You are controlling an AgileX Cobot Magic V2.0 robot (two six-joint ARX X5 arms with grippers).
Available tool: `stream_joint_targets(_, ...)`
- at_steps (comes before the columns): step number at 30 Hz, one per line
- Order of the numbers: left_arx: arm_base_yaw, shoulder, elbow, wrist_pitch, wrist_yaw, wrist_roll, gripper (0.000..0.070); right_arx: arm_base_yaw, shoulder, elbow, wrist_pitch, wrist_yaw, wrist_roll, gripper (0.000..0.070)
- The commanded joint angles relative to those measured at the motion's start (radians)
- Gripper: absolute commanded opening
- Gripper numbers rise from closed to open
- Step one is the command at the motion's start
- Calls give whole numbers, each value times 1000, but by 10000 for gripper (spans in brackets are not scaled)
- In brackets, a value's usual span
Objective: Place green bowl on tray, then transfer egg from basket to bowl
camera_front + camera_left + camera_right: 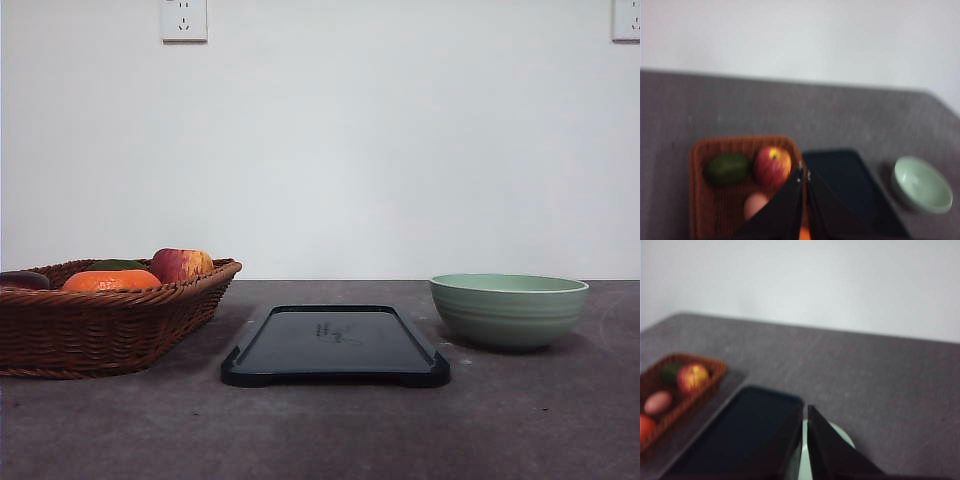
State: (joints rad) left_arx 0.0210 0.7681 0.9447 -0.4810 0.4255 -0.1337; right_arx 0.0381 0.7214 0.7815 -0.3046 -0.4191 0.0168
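The green bowl [508, 310] stands on the dark table right of the black tray [335, 345], which lies flat at the centre. At the left sits the wicker basket [100, 330] with fruit. In the left wrist view the pale egg [756, 205] lies in the basket [697, 190] just beside my shut left gripper [804, 172], which hovers high up, short of the basket, with nothing held. My right gripper [805, 410] is shut and empty, high up and short of the bowl [841, 436], whose rim peeks out behind its fingers. The tray [740, 435] lies beside it.
The basket also holds a red apple [180, 264], an orange [110, 281] and a dark green avocado [727, 169]. A white wall with two sockets [184, 20] stands behind the table. Bare tabletop [320, 430] stretches in front of the tray.
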Motion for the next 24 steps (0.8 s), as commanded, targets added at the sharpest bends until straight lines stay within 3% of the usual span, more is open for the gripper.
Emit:
stream_joint_targets(1,-8,28,53,-52,11,108,0,16,26,36,-25,-3,-73,7)
stream_joint_targets(5,-32,87,126,-170,11,210,0,57,86,76,-105,-2,-131,7)
stream_joint_targets(11,-51,117,157,-197,11,227,20,101,128,84,-135,0,-141,31)
stream_joint_targets(13,-51,117,157,-195,11,228,252,105,128,84,-134,0,-141,170)
stream_joint_targets(15,-51,117,157,-195,11,228,416,105,127,84,-134,2,-141,326)
stream_joint_targets(19,-51,117,157,-198,11,228,415,105,127,84,-134,10,-128,356)
stream_joint_targets(24,-51,117,157,-200,11,227,415,104,150,103,-167,64,-52,355)
